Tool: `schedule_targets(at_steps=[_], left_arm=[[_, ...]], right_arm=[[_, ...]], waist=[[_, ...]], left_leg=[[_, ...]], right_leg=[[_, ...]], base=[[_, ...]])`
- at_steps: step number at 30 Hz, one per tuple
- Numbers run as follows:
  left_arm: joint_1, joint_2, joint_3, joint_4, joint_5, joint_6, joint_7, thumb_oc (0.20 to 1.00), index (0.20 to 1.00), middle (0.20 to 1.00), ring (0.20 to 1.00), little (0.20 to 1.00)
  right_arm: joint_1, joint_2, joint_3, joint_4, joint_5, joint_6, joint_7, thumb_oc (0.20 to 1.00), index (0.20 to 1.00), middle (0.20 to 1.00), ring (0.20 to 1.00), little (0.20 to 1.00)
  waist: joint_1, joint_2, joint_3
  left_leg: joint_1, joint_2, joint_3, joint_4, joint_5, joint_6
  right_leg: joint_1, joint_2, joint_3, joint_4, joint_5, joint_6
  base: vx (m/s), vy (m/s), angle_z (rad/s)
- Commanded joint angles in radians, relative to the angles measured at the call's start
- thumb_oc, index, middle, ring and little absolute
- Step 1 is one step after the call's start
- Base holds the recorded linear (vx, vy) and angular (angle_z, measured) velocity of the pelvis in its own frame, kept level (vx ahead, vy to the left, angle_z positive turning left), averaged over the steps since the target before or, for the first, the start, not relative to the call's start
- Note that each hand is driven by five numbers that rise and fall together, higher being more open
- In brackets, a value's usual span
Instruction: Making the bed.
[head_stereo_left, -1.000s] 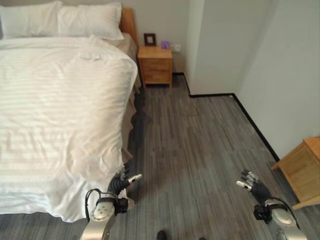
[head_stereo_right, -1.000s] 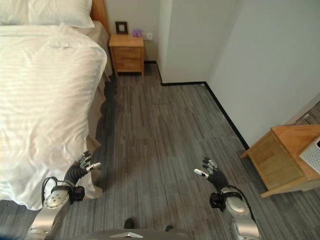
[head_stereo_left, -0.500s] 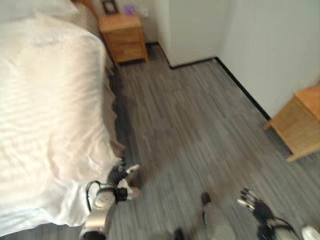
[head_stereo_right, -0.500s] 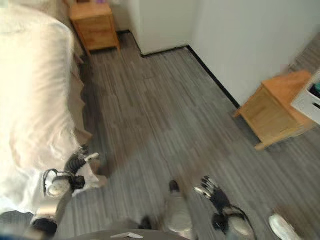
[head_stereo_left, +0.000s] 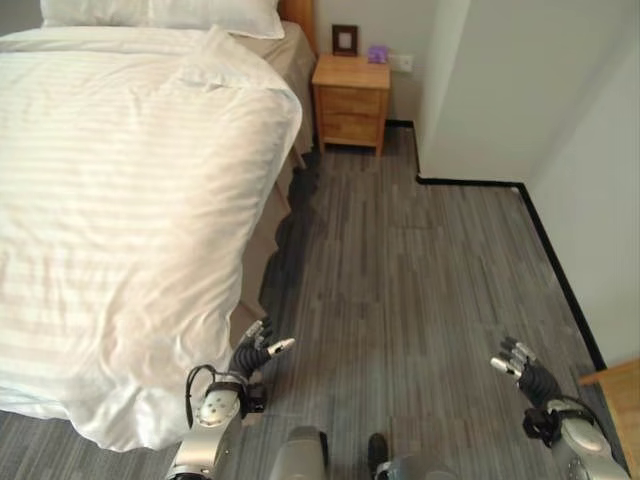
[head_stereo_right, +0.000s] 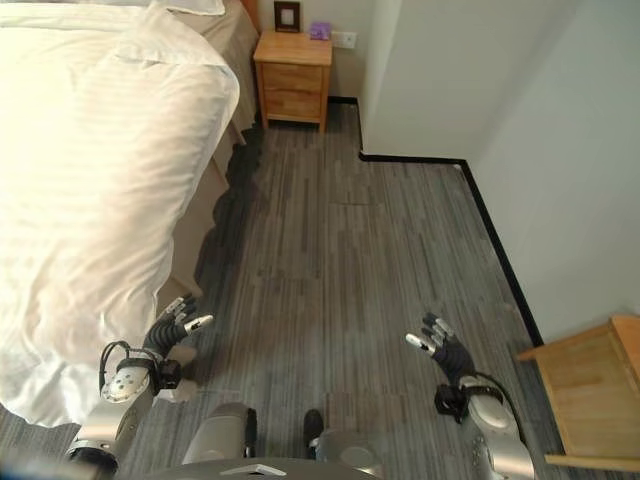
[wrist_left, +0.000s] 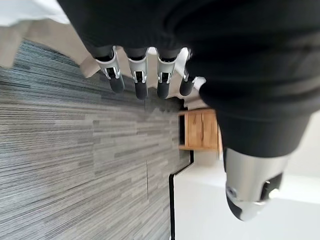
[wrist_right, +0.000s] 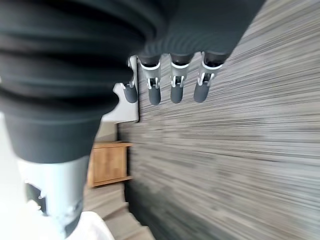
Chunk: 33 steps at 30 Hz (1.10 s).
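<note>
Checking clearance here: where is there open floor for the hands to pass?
Open floor runs between the duvet edge and the wall's black skirting. It narrows by the nightstand. Left hand hangs close to the duvet; right hand over bare floor.

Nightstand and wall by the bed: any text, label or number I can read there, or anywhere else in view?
None legible.
Picture frame on the nightstand: content too small to read.
Purple item beside it: any print too small to read.
Wall outlet: no visible marking.
</note>
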Motion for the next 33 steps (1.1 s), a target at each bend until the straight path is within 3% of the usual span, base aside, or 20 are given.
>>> schedule_targets(at_steps=[1, 3, 7, 9, 11, 12, 13, 14, 16, 17, 19, 20, 21, 22, 24, 26, 27, 28, 30, 33], left_arm=[[0.011, 0.037, -0.006, -0.066, -0.001, -0.055, -0.024, 1.0, 1.0, 1.0, 1.0, 1.0], [0.022, 0.038, 0.011, -0.082, 0.011, -0.063, -0.027, 1.0, 1.0, 1.0, 1.0, 1.0], [0.039, 0.036, 0.038, -0.103, 0.01, -0.067, -0.031, 1.0, 1.0, 1.0, 1.0, 1.0], [0.047, 0.037, 0.054, -0.116, 0.006, -0.079, -0.025, 1.0, 1.0, 1.0, 1.0, 1.0], [0.047, 0.04, 0.061, -0.115, 0.006, -0.081, -0.024, 1.0, 1.0, 1.0, 1.0, 1.0], [0.045, 0.049, 0.065, -0.121, -0.004, -0.083, -0.02, 1.0, 1.0, 1.0, 1.0, 1.0], [0.04, 0.053, 0.069, -0.125, -0.019, -0.085, -0.016, 1.0, 1.0, 1.0, 1.0, 1.0], [0.036, 0.057, 0.069, -0.125, -0.03, -0.089, -0.016, 1.0, 1.0, 1.0, 1.0, 1.0], [0.026, 0.076, 0.073, -0.128, -0.031, -0.091, -0.011, 1.0, 1.0, 1.0, 1.0, 1.0], [0.026, 0.08, 0.075, -0.13, -0.036, -0.089, -0.012, 1.0, 1.0, 1.0, 1.0, 1.0], [0.032, 0.088, 0.085, -0.136, -0.038, -0.084, -0.009, 1.0, 1.0, 1.0, 1.0, 1.0], [0.033, 0.092, 0.094, -0.138, -0.034, -0.079, -0.007, 1.0, 1.0, 1.0, 1.0, 1.0], [0.038, 0.092, 0.096, -0.147, -0.042, -0.075, -0.012, 1.0, 1.0, 1.0, 1.0, 1.0], [0.038, 0.092, 0.096, -0.148, -0.042, -0.075, -0.012, 1.0, 1.0, 1.0, 1.0, 1.0], [0.045, 0.095, 0.092, -0.145, -0.048, -0.072, -0.029, 1.0, 1.0, 1.0, 1.0, 1.0], [0.037, 0.091, 0.078, -0.141, -0.049, -0.08, -0.029, 1.0, 1.0, 1.0, 1.0, 1.0], [0.036, 0.091, 0.078, -0.14, -0.049, -0.08, -0.029, 1.0, 1.0, 1.0, 1.0, 1.0], [0.022, 0.091, 0.069, -0.125, -0.04, -0.087, -0.03, 1.0, 1.0, 1.0, 1.0, 1.0], [0.018, 0.09, 0.062, -0.12, -0.033, -0.091, -0.03, 1.0, 1.0, 1.0, 1.0, 1.0], [0.015, 0.077, 0.054, -0.116, -0.022, -0.096, -0.028, 1.0, 1.0, 1.0, 1.0, 1.0]], right_arm=[[0.023, -0.053, -0.006, -0.031, -0.014, -0.064, -0.013, 1.0, 1.0, 1.0, 1.0, 1.0], [0.018, -0.047, 0.002, -0.019, -0.046, -0.071, -0.01, 1.0, 1.0, 1.0, 1.0, 1.0], [0.018, -0.04, 0.011, -0.02, -0.069, -0.064, 0.007, 1.0, 1.0, 1.0, 1.0, 1.0], [0.01, -0.019, 0.036, -0.035, -0.083, -0.061, 0.016, 1.0, 1.0, 1.0, 1.0, 1.0], [0.0, -0.012, 0.046, -0.036, -0.085, -0.063, 0.021, 1.0, 1.0, 1.0, 1.0, 1.0], [-0.016, -0.009, 0.059, -0.042, -0.089, -0.068, 0.024, 1.0, 1.0, 1.0, 1.0, 1.0], [-0.035, -0.004, 0.069, -0.055, -0.075, -0.07, 0.028, 1.0, 1.0, 1.0, 1.0, 1.0], [-0.045, 0.006, 0.077, -0.066, -0.06, -0.073, 0.036, 1.0, 1.0, 1.0, 1.0, 1.0], [-0.058, 0.014, 0.084, -0.078, -0.064, -0.07, 0.04, 1.0, 1.0, 1.0, 1.0, 1.0], [-0.062, 0.019, 0.082, -0.081, -0.06, -0.069, 0.036, 1.0, 1.0, 1.0, 1.0, 1.0], [-0.059, 0.027, 0.081, -0.079, -0.059, -0.06, 0.033, 1.0, 1.0, 1.0, 1.0, 1.0], [-0.055, 0.032, 0.08, -0.079, -0.057, -0.053, 0.033, 1.0, 1.0, 1.0, 1.0, 1.0], [-0.049, 0.033, 0.076, -0.082, -0.05, -0.046, 0.034, 1.0, 1.0, 1.0, 1.0, 1.0], [-0.049, 0.033, 0.076, -0.083, -0.05, -0.046, 0.034, 1.0, 1.0, 1.0, 1.0, 1.0], [-0.027, 0.032, 0.06, -0.091, -0.045, -0.045, 0.037, 1.0, 1.0, 1.0, 1.0, 1.0], [-0.019, 0.035, 0.064, -0.086, -0.056, -0.052, 0.023, 1.0, 1.0, 1.0, 1.0, 1.0], [-0.019, 0.035, 0.064, -0.086, -0.056, -0.052, 0.023, 1.0, 1.0, 1.0, 1.0, 1.0], [-0.008, 0.041, 0.07, -0.092, -0.06, -0.05, 0.026, 1.0, 1.0, 1.0, 1.0, 1.0], [0.01, 0.039, 0.073, -0.107, -0.08, -0.046, 0.038, 1.0, 1.0, 1.0, 1.0, 1.0], [0.018, 0.024, 0.078, -0.134, -0.127, -0.047, 0.053, 1.0, 1.0, 1.0, 1.0, 1.0]], waist=[[0.037, 0.019, -0.024], [0.074, 0.042, -0.044], [0.095, 0.048, -0.071], [0.098, 0.032, -0.11], [0.104, 0.015, -0.117], [0.117, -0.024, -0.124], [0.121, -0.039, -0.121], [0.122, -0.041, -0.111], [0.108, -0.02, -0.088], [0.098, 0.001, -0.081], [0.085, 0.04, -0.069], [0.073, 0.042, -0.06], [0.06, 0.051, -0.053], [0.058, 0.053, -0.054], [0.042, 0.058, -0.046], [0.026, 0.051, -0.037], [0.025, 0.053, -0.035], [0.01, 0.048, -0.033], [-0.006, 0.042, -0.036], [-0.028, 0.037, -0.054]], left_leg=[[0.072, -0.01, 0.046, -0.383, 0.224, 0.002], [0.072, -0.028, 0.077, -0.633, 0.319, -0.022], [0.083, -0.031, 0.08, -0.644, 0.354, -0.036], [0.11, -0.031, 0.097, -0.619, 0.344, -0.003], [0.093, -0.037, 0.105, -0.572, 0.317, 0.011], [0.093, -0.059, 0.113, -0.507, 0.258, 0.036], [0.112, -0.066, 0.12, -0.51, 0.237, 0.048], [0.138, -0.066, 0.121, -0.52, 0.218, 0.059], [0.212, -0.053, 0.125, -0.543, 0.192, 0.076], [0.246, -0.039, 0.133, -0.549, 0.179, 0.082], [0.325, -0.023, 0.13, -0.578, 0.156, 0.093], [0.38, -0.035, 0.122, -0.607, 0.145, 0.092], [0.417, -0.034, 0.105, -0.623, 0.141, 0.086], [0.416, -0.032, 0.103, -0.624, 0.143, 0.085], [0.466, -0.031, 0.059, -0.635, 0.113, 0.062], [0.508, -0.025, 0.015, -0.643, 0.071, 0.036], [0.511, -0.024, 0.014, -0.644, 0.071, 0.036], [0.54, -0.009, -0.032, -0.655, 0.036, 0.013], [0.568, 0.007, -0.063, -0.656, 0.008, -0.005], [0.62, 0.045, -0.099, -0.656, -0.014, -0.029]], right_leg=[[0.066, 0.003, 0.054, -0.055, 0.051, 0.17], [0.169, 0.026, 0.065, -0.091, 0.009, 0.174], [0.241, 0.029, 0.1, -0.106, -0.026, 0.172], [0.281, 0.006, 0.119, -0.093, -0.075, 0.17], [0.283, -0.009, 0.122, -0.068, -0.08, 0.177], [0.259, -0.048, 0.107, 0.054, -0.014, 0.215], [0.222, -0.052, 0.11, 0.17, 0.069, 0.259], [0.176, -0.048, 0.108, 0.297, 0.135, 0.29], [0.081, -0.046, 0.065, 0.464, 0.23, 0.318], [0.042, -0.05, 0.03, 0.531, 0.255, 0.317], [-0.054, -0.079, -0.058, 0.617, 0.214, 0.295], [-0.095, -0.124, -0.108, 0.61, 0.155, 0.282], [-0.127, -0.137, -0.133, 0.574, 0.12, 0.269], [-0.126, -0.135, -0.136, 0.569, 0.124, 0.267], [-0.188, -0.149, -0.137, 0.405, 0.085, 0.254], [-0.196, -0.169, -0.085, 0.199, 0.101, 0.266], [-0.193, -0.168, -0.086, 0.197, 0.102, 0.265], [-0.211, -0.193, 0.025, 0.026, 0.162, 0.294], [-0.247, -0.225, 0.086, -0.059, 0.215, 0.328], [-0.256, -0.236, 0.072, -0.059, 0.248, 0.356]], base=[[0.52, -0.01, -0.08], [0.79, -0.01, -0.32], [0.51, 0.037, -0.52], [0.55, 0.124, -0.53], [0.36, 0.081, -0.28], [0.38, 0.079, -0.29], [0.48, 0.104, -0.37], [0.34, 0.09, -0.19], [0.4, 0.149, -0.31], [0.44, 0.191, -0.23], [0.48, 0.195, -0.06], [0.53, 0.129, 0.12], [0.36, 0.051, 0.25], [0.45, -0.027, 0.25], [0.52, -0.14, 0.47], [0.39, -0.178, 0.71], [0.47, -0.236, 0.7], [0.45, -0.251, 0.61], [0.53, -0.306, 0.77], [0.42, -0.287, 0.49]])
